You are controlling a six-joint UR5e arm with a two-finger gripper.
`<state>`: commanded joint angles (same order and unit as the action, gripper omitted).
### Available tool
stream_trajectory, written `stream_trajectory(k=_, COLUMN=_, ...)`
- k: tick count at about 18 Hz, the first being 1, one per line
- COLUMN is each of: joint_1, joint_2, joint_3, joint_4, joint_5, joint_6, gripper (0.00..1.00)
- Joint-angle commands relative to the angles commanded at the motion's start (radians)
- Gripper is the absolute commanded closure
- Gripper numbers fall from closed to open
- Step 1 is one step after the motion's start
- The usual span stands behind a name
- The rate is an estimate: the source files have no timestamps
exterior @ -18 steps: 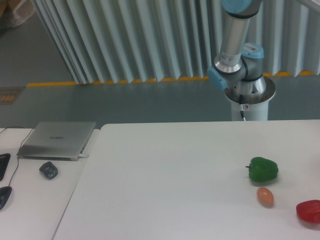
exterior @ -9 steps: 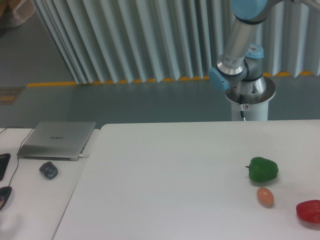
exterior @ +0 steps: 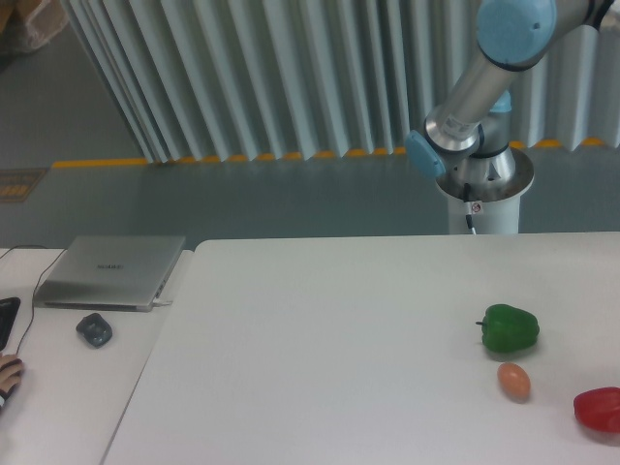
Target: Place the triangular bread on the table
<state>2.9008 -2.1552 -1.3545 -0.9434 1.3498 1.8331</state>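
Observation:
The large white table [exterior: 320, 349] fills the lower middle and right of the camera view. The triangular bread is out of view. Only the lower part of the arm [exterior: 484, 77] shows, rising from its base behind the table's far edge and leaning up and to the right out of the frame. The gripper is not in view.
A green pepper [exterior: 510, 327], a small orange-pink egg-shaped item [exterior: 514, 380] and a red pepper [exterior: 599, 409] lie at the table's right. A narrower white desk on the left bears a silver laptop [exterior: 111, 270] and a dark mouse [exterior: 94, 329]. A hand shows at the left edge [exterior: 6, 371].
The arm's upper link has swung to the right, leaning further out of the frame. The dark thing at the left edge has given way to a hand.

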Motion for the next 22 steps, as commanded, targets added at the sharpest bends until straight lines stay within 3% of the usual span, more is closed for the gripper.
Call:
stream_trajectory(k=9, joint_1=-0.025, joint_2=-0.029, joint_3=-0.002, joint_4=0.02, joint_5=0.011, joint_6=-0.009, gripper=0.07)
stream_trajectory(k=11, joint_1=-0.026, joint_2=-0.032, joint_3=0.0, joint_4=0.021, joint_5=0.011, joint_6=-0.009, gripper=0.2)
stream_trajectory(k=14, joint_1=-0.026, joint_2=-0.032, joint_3=0.0, joint_4=0.021, joint_5=0.011, joint_6=-0.009, gripper=0.61)
stream_trajectory(k=15, joint_1=-0.026, joint_2=-0.032, joint_3=0.0, joint_4=0.021, joint_5=0.011, joint_6=-0.008, gripper=0.67)
stream_trajectory(k=16, joint_1=-0.026, joint_2=-0.032, joint_3=0.0, joint_4=0.021, joint_5=0.011, joint_6=-0.008, gripper=0.83)
stream_trajectory(k=17, joint_1=-0.026, joint_2=-0.032, joint_3=0.0, joint_4=0.021, joint_5=0.011, joint_6=-0.008, gripper=0.93)
stream_trajectory(k=18, joint_1=-0.025, joint_2=-0.031, joint_3=0.0, joint_4=0.02, joint_5=0.011, joint_6=-0.006, gripper=1.0)
stream_trajectory(k=22, joint_1=-0.014, joint_2=-0.002, joint_3=0.0, joint_4=0.017, joint_5=-0.003, joint_6=-0.024, gripper=1.0)
